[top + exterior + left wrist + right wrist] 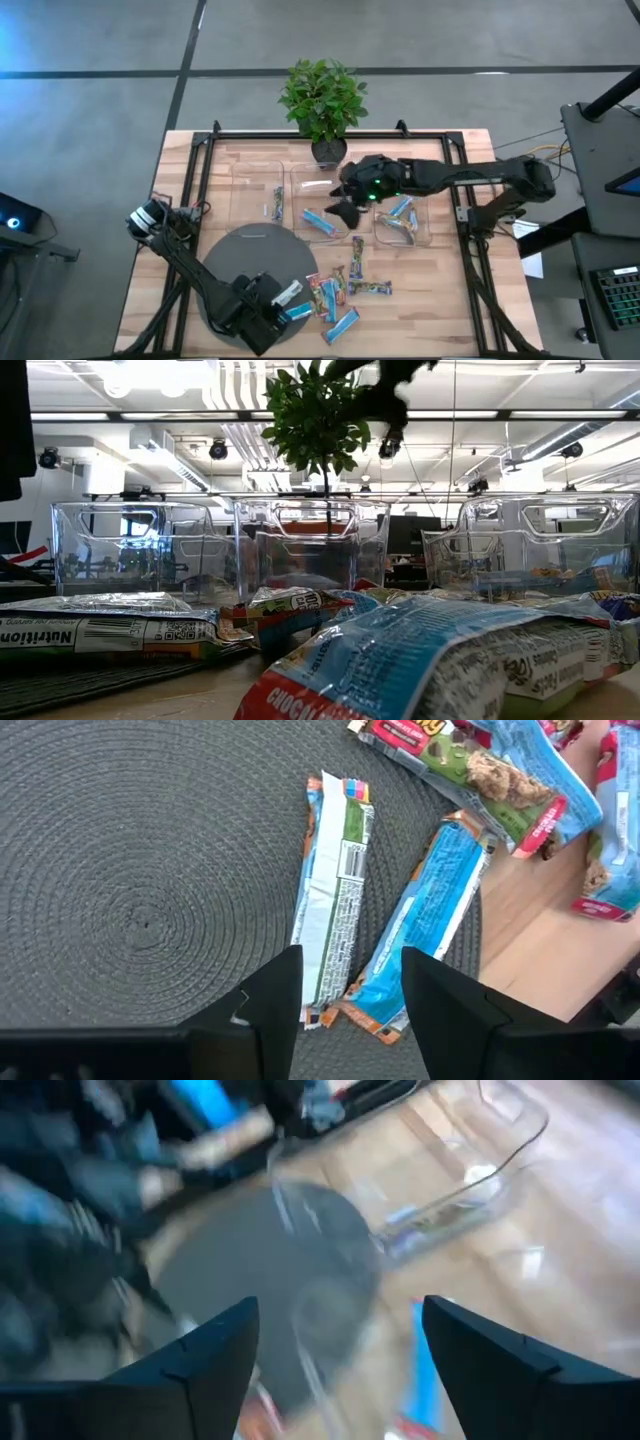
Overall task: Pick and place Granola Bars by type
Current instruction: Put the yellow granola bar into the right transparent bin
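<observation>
The right wrist view is smeared with motion — past the right gripper (340, 1355) only a grey mat (270, 1280), a clear tray (460, 1190) and one blue bar (430, 1360) can be made out. In the left wrist view the near ends of two granola bars (335, 900) show between the left gripper fingers — others run off the edge.

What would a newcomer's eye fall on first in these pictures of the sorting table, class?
Probably the leafy green potted plant at the table's far edge, just behind three clear rectangular plastic trays. Next, the scatter of foil-wrapped granola bars on the wood near the front, beside a round dark woven mat. The right end effector hangs open over the middle tray, while the left end effector sits open above two bars at the mat's edge.
</observation>
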Controlling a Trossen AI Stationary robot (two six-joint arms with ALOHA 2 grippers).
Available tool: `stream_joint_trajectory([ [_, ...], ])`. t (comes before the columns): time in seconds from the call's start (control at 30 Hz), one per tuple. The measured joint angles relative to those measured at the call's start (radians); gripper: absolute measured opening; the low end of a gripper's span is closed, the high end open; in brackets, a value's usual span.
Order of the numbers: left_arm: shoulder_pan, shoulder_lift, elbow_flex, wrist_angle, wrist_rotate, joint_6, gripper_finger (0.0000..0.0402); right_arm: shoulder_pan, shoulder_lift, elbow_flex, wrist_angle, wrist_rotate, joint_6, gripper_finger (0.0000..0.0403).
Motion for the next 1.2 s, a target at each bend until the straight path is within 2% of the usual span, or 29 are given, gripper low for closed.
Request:
stream_joint_trajectory([
  [0.1,0.001,0.0,-0.026,-0.002,0.026,-0.02,0.0153,0.062,-0.044,0.062,-0.234,0.143,-0.134,0.0281],
  [0.2,0.035,0.0,-0.071,0.012,0.159,-0.03,0.0153,0.14,-0.074,0.08,-0.416,0.32,-0.17,0.0281],
  [0.27,0.059,0.0,-0.1,0.057,0.215,0.014,0.0153,0.19,-0.093,0.078,-0.507,0.421,-0.145,0.0281],
  [0.37,0.083,0.0,-0.112,0.089,0.229,0.063,0.0153,0.251,-0.127,0.059,-0.619,0.556,-0.051,0.0282],
  [0.43,0.101,0.0,-0.111,0.093,0.231,0.077,0.0153,0.278,-0.144,0.036,-0.668,0.601,0.017,0.0283],
  [0.57,0.14,0.0,-0.112,0.057,0.233,0.096,0.0153,0.304,-0.182,-0.014,-0.699,0.611,0.134,0.0281],
  [0.73,0.165,0.004,-0.109,0.058,0.237,0.151,0.0153,0.32,-0.208,-0.069,-0.696,0.605,0.202,0.0283],
  [0.93,0.169,0.004,-0.105,0.159,0.24,0.156,0.0171,0.321,-0.21,-0.095,-0.694,0.599,0.217,0.0279],
  [1.2,0.169,0.004,-0.105,0.156,0.236,0.158,0.021,0.321,-0.21,-0.125,-0.697,0.594,0.207,0.0283],
])
